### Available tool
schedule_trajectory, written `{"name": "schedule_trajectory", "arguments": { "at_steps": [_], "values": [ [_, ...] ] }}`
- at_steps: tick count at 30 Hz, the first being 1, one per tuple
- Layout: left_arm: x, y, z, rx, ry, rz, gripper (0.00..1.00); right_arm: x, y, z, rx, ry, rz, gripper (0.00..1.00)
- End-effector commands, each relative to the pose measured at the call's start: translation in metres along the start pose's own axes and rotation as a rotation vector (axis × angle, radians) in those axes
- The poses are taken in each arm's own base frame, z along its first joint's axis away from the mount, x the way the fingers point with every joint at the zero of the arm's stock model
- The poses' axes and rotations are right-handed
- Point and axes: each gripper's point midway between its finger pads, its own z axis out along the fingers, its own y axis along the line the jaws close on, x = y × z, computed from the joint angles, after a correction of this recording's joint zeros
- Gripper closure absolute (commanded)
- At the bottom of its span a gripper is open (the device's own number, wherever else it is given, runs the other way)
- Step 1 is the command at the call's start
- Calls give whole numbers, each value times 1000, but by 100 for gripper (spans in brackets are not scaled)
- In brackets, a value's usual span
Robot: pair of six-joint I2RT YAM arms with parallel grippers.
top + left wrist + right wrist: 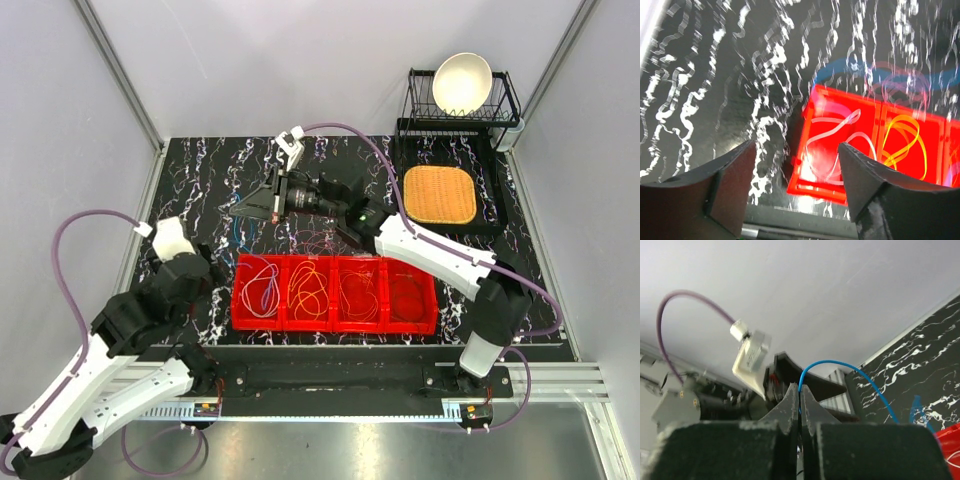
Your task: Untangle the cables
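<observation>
A red four-compartment tray holds a white cable, a yellow cable, an orange cable and a maroon cable, one per compartment. My right gripper is raised behind the tray's left end. It is shut on a blue cable that arcs down to the table. Thin reddish loops lie on the table behind the tray. My left gripper is open and empty, left of the tray, near the white cable.
A black dish rack with a white bowl stands at the back right. A woven yellow mat lies on a black tray in front of it. Grey walls close the left, back and right. A metal rail runs along the near edge.
</observation>
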Motion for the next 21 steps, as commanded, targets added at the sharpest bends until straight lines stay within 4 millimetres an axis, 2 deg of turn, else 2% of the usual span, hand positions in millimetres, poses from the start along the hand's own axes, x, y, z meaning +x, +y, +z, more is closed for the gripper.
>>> {"name": "schedule_trajectory", "arguments": {
  "at_steps": [1, 3, 5, 11, 15, 21],
  "values": [
    [-57, 12, -17, -73, -182, -124, 32, -17, 63, -25, -248, 57, -138, 100],
    [-69, -4, -19, -2, -196, -80, 29, -16, 68, -29, -274, 86, -144, 100],
    [-70, -15, -16, 31, -185, -37, 26, -14, 76, -33, -305, 122, -152, 100],
    [-51, -39, -1, 123, -125, 96, 28, -12, 85, -39, -326, 158, -155, 100],
    [-42, -62, -1, 254, -113, 123, 28, -11, 90, -40, -344, 171, -146, 100],
    [-35, -74, 8, 279, -88, 171, 28, -13, 96, -40, -374, 181, -137, 100]
  ]
}}
